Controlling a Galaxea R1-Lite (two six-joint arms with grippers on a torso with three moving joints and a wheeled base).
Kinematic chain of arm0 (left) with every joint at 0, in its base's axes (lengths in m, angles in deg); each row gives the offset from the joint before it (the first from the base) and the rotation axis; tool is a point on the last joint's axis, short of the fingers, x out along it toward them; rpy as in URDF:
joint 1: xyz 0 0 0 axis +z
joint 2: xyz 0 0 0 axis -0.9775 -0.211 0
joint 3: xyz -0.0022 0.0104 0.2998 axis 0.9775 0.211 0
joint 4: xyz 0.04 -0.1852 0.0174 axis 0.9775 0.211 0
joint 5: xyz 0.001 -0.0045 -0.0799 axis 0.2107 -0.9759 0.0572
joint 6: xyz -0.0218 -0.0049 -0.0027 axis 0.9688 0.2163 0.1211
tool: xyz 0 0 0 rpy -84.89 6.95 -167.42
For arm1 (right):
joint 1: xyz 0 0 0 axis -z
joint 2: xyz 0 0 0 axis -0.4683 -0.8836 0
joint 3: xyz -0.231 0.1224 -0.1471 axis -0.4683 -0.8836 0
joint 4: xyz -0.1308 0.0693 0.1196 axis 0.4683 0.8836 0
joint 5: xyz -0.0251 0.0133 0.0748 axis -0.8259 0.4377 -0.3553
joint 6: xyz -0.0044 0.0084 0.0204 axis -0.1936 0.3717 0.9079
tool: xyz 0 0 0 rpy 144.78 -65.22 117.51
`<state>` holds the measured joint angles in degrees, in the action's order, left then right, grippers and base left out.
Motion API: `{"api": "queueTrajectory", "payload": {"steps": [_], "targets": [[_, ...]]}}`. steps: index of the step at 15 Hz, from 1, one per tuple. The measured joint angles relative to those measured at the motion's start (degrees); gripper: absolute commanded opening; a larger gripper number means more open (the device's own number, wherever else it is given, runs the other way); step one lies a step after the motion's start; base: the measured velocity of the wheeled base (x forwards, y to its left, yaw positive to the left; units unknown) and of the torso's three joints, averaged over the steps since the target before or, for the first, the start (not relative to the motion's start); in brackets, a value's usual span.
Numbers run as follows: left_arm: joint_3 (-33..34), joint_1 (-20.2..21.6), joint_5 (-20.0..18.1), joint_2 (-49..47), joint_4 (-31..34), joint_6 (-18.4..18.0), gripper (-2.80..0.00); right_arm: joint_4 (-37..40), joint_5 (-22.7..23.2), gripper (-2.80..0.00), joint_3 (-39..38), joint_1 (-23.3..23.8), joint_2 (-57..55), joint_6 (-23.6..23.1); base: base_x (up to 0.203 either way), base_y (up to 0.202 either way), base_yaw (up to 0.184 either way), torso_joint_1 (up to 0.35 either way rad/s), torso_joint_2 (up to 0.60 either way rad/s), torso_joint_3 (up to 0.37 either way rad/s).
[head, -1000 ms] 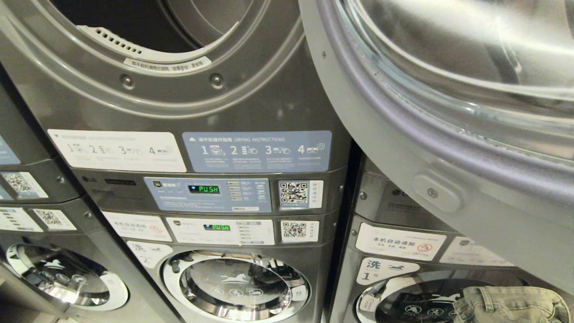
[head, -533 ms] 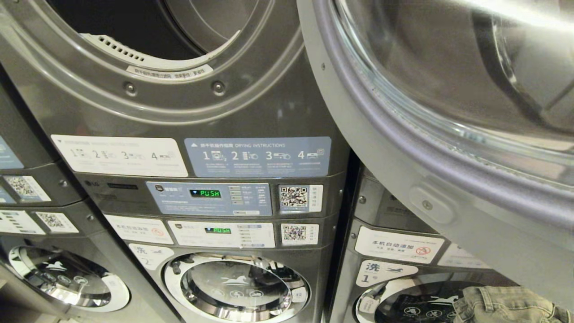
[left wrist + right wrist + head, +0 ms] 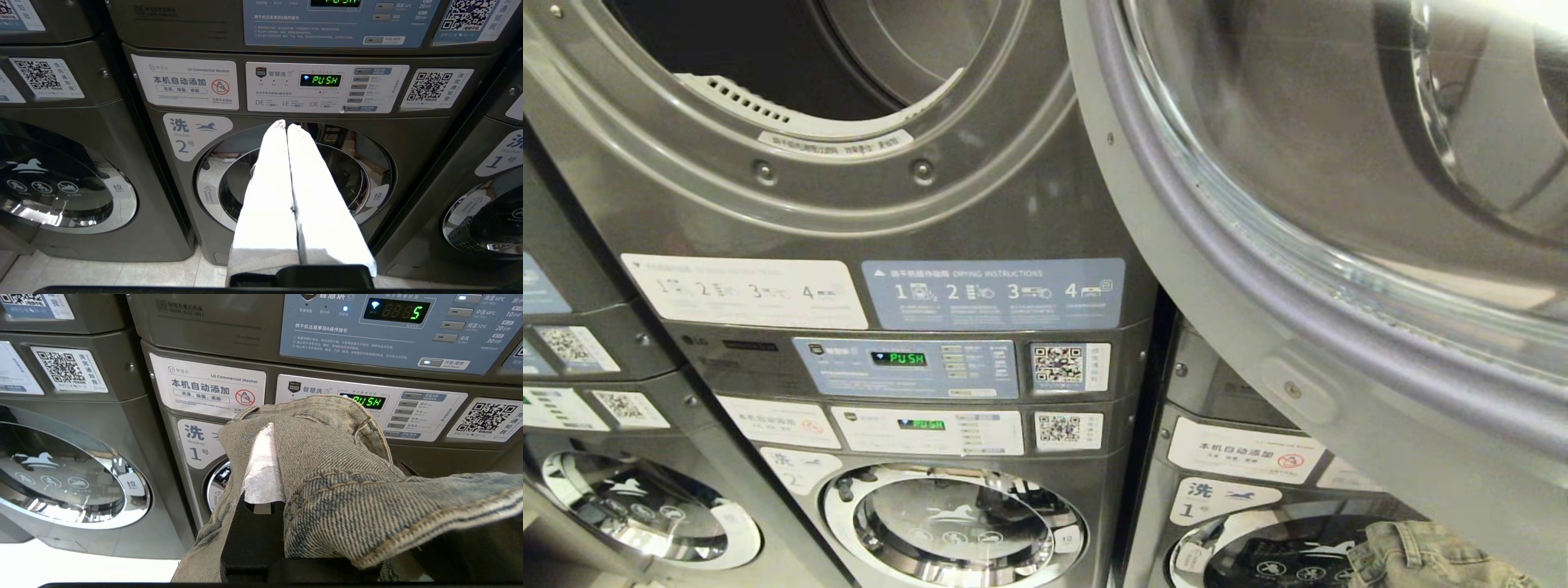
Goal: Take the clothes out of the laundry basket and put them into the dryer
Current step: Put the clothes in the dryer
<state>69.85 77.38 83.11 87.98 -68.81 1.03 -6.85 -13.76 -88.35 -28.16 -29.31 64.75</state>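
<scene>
A pair of faded denim jeans [image 3: 347,473] is draped over my right gripper [image 3: 278,428], which is shut on the cloth; only one white finger [image 3: 261,469] shows. In the head view the jeans [image 3: 1429,555] peek in at the bottom right, in front of washer 1. The dryer's round opening [image 3: 792,73] is at the top left, dark inside, and its glass door [image 3: 1339,212] is swung open to the right. My left gripper [image 3: 287,125] is shut and holds nothing, pointing at washer 2's door [image 3: 294,179]. The laundry basket is out of view.
Stacked grey machines fill the view. Control panels [image 3: 907,367] reading PUSH sit between the dryer and the washer door [image 3: 952,523] below. More washers stand at the left [image 3: 645,506] and right. Pale floor tiles [image 3: 122,273] run along the machines' feet.
The whole head view has slid down a little, so the camera has risen; more of the dryer opening shows and the jeans sit lower in the picture. Both grippers stay shut.
</scene>
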Motion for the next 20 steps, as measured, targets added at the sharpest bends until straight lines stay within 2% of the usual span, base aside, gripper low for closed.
{"api": "queueTrajectory", "payload": {"steps": [20], "targets": [[0.0, 0.0, 0.0, 0.0, 0.0, 0.3, -2.80, 0.0, 0.0, -2.80, 0.0, 0.0, 0.0, 0.0, 0.000, 0.000, 0.000, 0.062, -0.13, -0.064]]}}
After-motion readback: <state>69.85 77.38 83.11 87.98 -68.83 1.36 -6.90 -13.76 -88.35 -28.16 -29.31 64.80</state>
